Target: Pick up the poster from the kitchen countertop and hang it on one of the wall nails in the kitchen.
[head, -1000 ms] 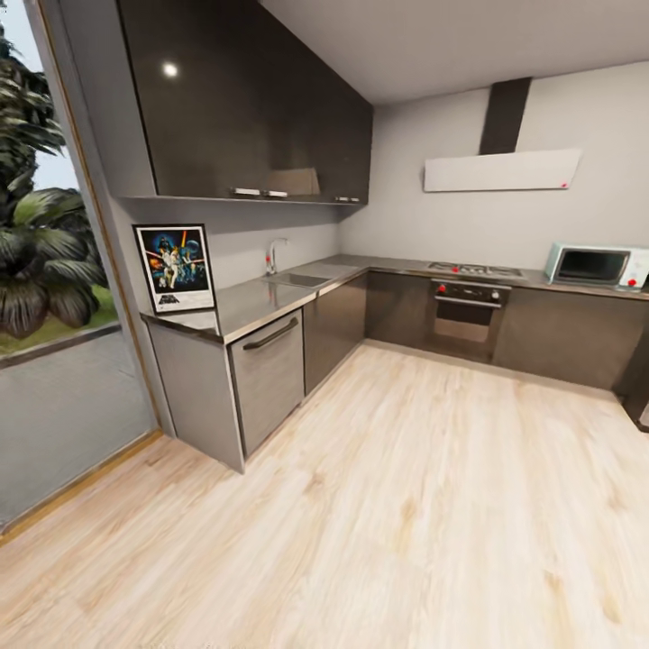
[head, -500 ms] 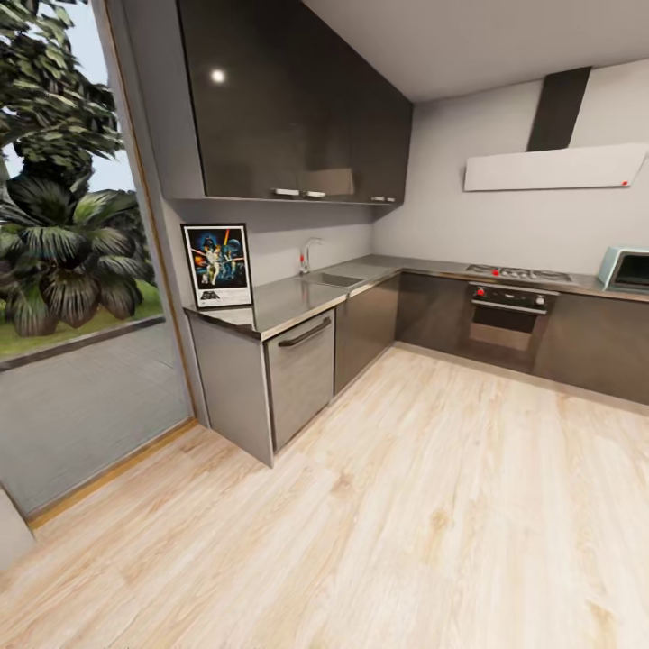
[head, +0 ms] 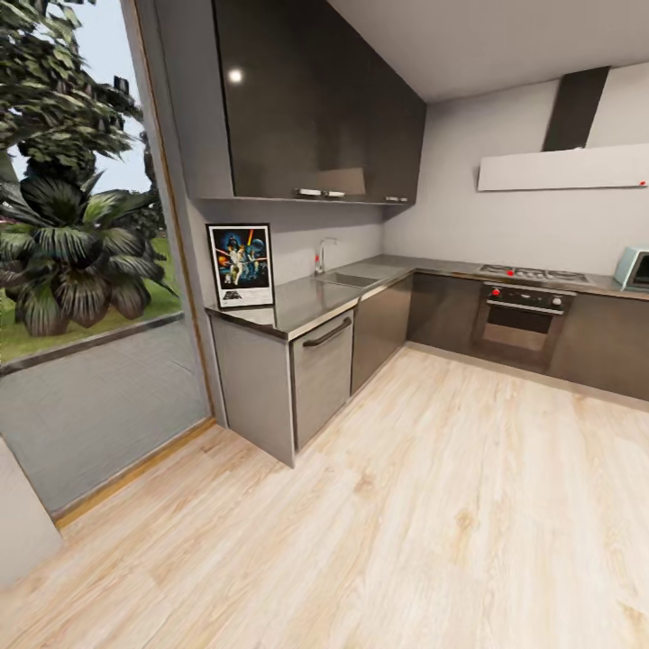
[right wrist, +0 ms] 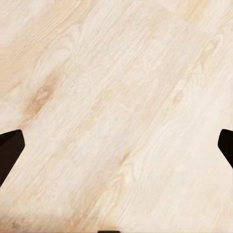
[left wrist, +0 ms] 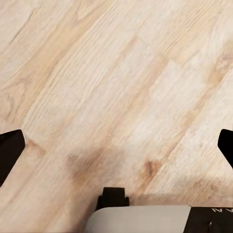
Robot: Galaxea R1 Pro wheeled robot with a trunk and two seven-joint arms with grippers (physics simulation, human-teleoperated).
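Observation:
The poster (head: 241, 266) stands upright on the near end of the kitchen countertop (head: 311, 302), leaning against the grey wall under the dark upper cabinets. It has a thin black frame, a white border and dark blue artwork. It is far ahead of me, across the plank floor. In the left wrist view my left gripper (left wrist: 116, 153) is open, its black fingertips (left wrist: 9, 155) wide apart above bare floor. My right gripper (right wrist: 116, 150) is open too, over the floor with nothing between its fingers.
A sink (head: 349, 280) and tap (head: 322, 255) are set into the counter beyond the poster. The oven (head: 521, 317), white hood (head: 563, 168) and a microwave (head: 635, 268) line the back wall. A large glass pane (head: 81, 270) fills the left. Wood floor (head: 433, 505) stretches ahead.
The camera has turned left: the counter, poster and oven have slid right in the picture, and more of the window and plants shows. Nothing in the kitchen itself has moved.

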